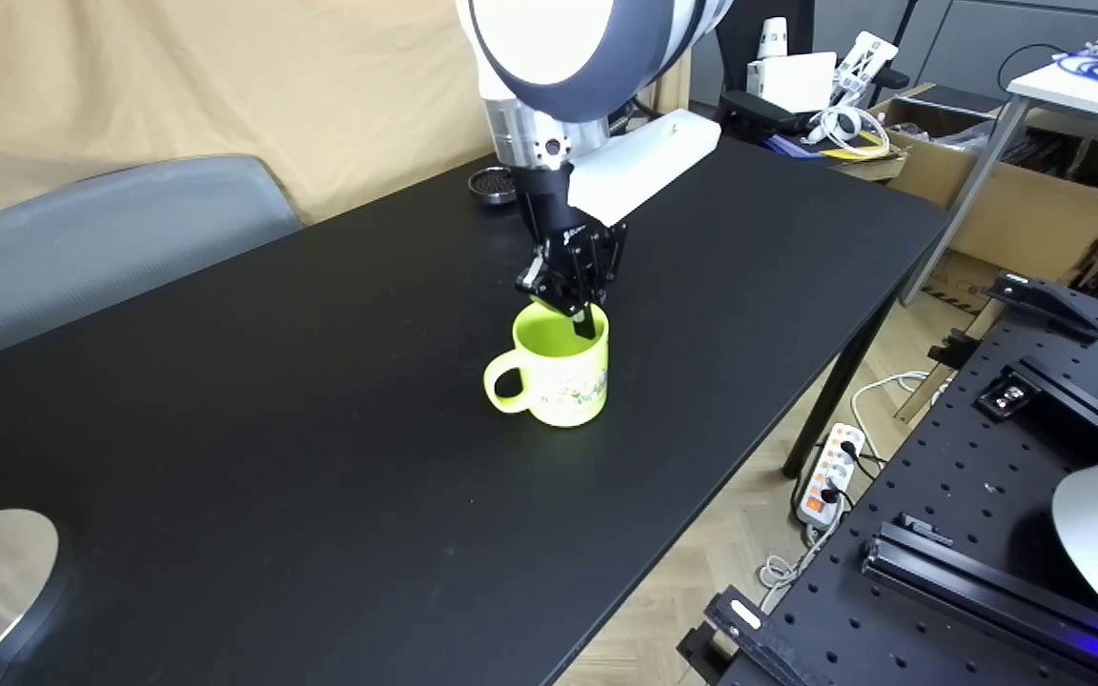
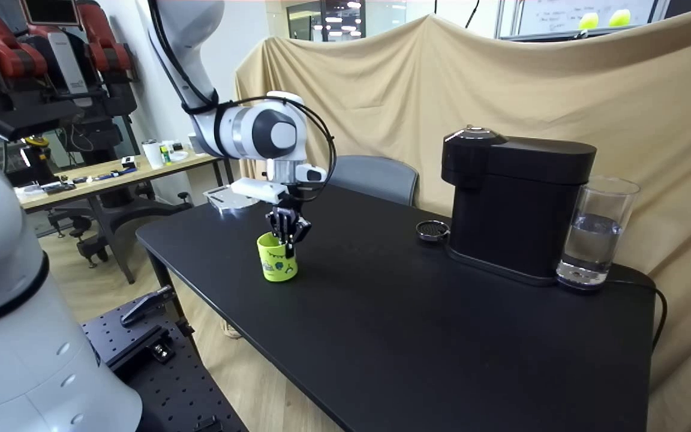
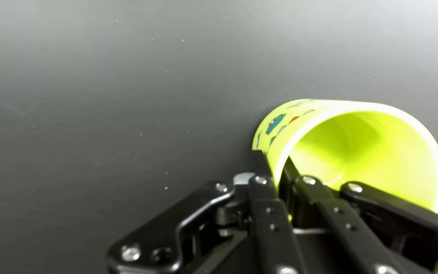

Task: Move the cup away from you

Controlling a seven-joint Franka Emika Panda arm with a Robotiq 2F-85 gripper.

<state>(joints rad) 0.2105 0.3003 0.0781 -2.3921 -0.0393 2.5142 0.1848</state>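
Note:
The lime-green cup [image 1: 560,386] is upright over the black table [image 1: 254,457], and it also shows in an exterior view [image 2: 277,264]. Its handle sticks out to the lower left in an exterior view. In the wrist view the cup [image 3: 394,152] shows its pale rim, inside and printed patch. My gripper [image 3: 275,161] straddles the cup's wall, with one finger inside and one outside. The fingers are closed on the rim. The gripper points down at the cup in both exterior views [image 1: 582,321] [image 2: 289,245]. I cannot tell whether the cup's base touches the table.
A black coffee machine [image 2: 516,204] and a tall glass of water [image 2: 591,246] stand along the curtain side of the table. A small round metal piece [image 2: 432,230] lies by the machine. A grey chair [image 1: 120,238] is against the table's edge.

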